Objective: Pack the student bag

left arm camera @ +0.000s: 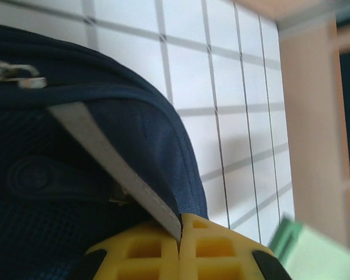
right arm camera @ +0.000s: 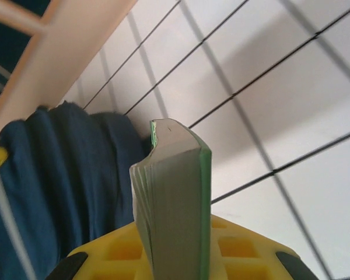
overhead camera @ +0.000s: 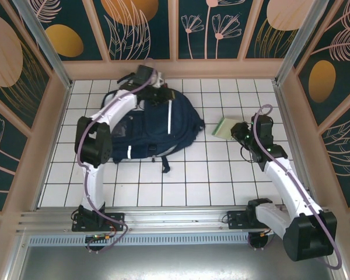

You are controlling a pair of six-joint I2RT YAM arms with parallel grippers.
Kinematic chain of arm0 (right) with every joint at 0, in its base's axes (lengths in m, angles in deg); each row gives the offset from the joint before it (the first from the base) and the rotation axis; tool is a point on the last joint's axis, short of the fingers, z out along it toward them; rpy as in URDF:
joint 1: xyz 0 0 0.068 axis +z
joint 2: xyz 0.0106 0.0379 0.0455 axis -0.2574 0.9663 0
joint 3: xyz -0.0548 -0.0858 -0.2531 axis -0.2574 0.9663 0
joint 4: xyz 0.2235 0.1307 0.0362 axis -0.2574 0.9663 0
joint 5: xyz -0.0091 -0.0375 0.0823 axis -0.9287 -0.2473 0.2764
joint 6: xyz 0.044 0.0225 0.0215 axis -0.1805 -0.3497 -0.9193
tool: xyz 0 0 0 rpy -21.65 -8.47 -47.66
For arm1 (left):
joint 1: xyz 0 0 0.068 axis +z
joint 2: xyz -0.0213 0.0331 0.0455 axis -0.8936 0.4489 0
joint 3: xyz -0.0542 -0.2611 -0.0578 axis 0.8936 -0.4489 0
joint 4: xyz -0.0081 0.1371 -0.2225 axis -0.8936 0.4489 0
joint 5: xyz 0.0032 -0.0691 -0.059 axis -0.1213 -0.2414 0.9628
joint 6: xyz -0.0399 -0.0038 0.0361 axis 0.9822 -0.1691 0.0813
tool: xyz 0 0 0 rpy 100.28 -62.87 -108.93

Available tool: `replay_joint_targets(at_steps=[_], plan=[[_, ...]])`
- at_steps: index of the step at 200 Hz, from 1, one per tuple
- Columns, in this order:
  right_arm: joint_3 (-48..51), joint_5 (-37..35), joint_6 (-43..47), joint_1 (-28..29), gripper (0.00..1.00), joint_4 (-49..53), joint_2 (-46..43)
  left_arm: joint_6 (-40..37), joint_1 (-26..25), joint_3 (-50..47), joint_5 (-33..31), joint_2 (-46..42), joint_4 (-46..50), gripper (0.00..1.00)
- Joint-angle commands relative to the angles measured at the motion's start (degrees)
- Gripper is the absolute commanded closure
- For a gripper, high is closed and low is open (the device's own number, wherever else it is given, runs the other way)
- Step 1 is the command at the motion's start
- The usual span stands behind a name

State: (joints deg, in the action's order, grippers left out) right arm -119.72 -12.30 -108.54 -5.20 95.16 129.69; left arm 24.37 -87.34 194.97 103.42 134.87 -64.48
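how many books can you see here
1: a green book clamped in the right gripper, just right of the student bag. Others could be hidden inside the bag.

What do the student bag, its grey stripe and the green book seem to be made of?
The student bag: matte navy woven fabric, probably synthetic; fine weave and a mesh panel show. Its stripe: smooth grey tape, likely reflective. The green book: paper pages, their stacked edges visible, inside a thin green cover, perhaps card.
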Motion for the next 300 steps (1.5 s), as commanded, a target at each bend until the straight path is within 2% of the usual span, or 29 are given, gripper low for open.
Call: replay_joint_targets(at_steps=[1,13,30,40,59,73,94,113,130,171,200,258,300], plan=[[-2.0,-9.8,-1.1,-0.5,1.0,4.6,-3.3,-7.7,-3.8,-2.4,5.0,-5.1,3.8,1.0],[-1.7,-9.1,-0.5,-0.4,1.0,5.0,-4.8,-8.2,-3.5,-7.2,5.4,-9.5,2.0,1.0],[-0.4,-0.7,2.6,-0.4,1.0,2.4,-6.8,-8.3,-1.6,-10.3,4.2,-14.4,1.8,1.0],[0.1,3.1,2.8,-0.3,1.0,2.2,-7.9,-6.3,0.5,-12.6,7.9,-17.0,-1.4,1.0],[1.1,8.9,2.7,0.0,1.0,1.6,-10.7,1.9,5.0,-18.1,15.3,-21.6,-11.8,1.0],[1.6,14.0,3.0,0.6,1.0,0.6,-13.4,4.2,6.8,-17.1,18.1,-22.5,-12.9,1.0],[1.6,17.3,1.2,2.3,1.0,0.5,-16.3,10.5,7.2,-15.5,22.2,-22.3,-16.3,1.0],[3.3,23.1,-3.2,3.2,1.0,-3.1,-17.2,15.8,7.2,-13.1,25.3,-20.7,-17.5,1.0],[5.9,26.7,-7.7,5.0,1.0,-8.5,-17.2,17.1,7.2,-11.5,25.9,-20.2,-18.1,1.0],[7.2,22.2,-15.5,10.6,1.0,-15.9,-11.8,20.2,7.2,-12.0,27.4,-20.1,-21.0,1.0],[6.9,20.0,-21.0,11.3,1.0,-21.5,-4.3,21.4,7.2,-13.6,28.5,-20.8,-23.4,1.0],[3.8,22.3,-33.3,13.0,1.0,-44.5,12.9,21.0,7.2,-15.2,28.9,-21.7,-24.1,1.0],[-5.7,17.5,-32.4,18.4,1.0,-38.3,21.5,20.5,7.2,-16.5,28.9,-21.5,-24.2,1.0]])
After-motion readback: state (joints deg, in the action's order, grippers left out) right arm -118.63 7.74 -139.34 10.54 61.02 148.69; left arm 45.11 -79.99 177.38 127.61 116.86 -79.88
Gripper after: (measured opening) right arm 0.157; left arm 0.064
